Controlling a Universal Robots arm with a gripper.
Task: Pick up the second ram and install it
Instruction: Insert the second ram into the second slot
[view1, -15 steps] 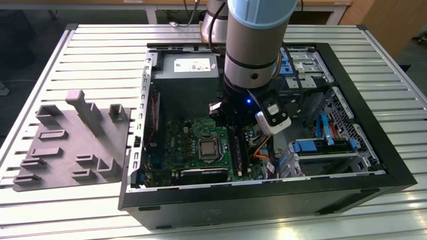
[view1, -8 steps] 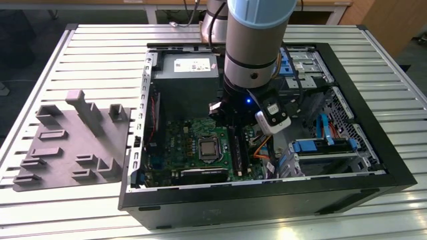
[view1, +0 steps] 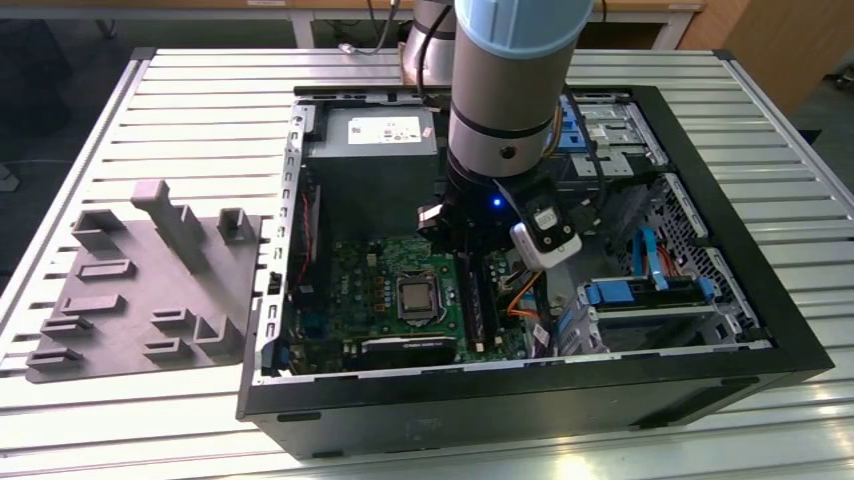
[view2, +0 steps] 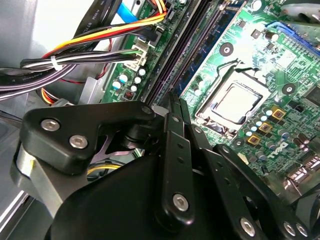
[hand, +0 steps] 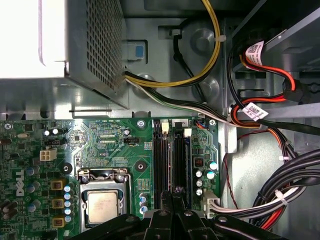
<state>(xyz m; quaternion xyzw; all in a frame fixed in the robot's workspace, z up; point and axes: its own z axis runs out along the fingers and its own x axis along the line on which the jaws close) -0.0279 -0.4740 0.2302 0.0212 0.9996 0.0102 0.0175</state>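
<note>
Hovering inside case (view1: 747, 300): gripper (hand: 172, 200), low over slots (hand: 170, 160) on motherboard (hand: 105, 135); fingers (view2: 175, 130) together, whether clamped on ram cannot be told. CPU socket (hand: 102, 200) beside; grey fixture (view1: 140, 280) well apart

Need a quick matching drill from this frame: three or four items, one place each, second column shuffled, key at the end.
Things:
1. grey fixture plate
2. processor socket
3. power supply box
4. gripper

Places:
A. in the case's far corner, toward the exterior view's left
B. over the memory slots, beside the socket
C. on the slatted table, outside the case, at the exterior view's left
D. middle of the green motherboard

Pairs: 1-C, 2-D, 3-A, 4-B
</note>
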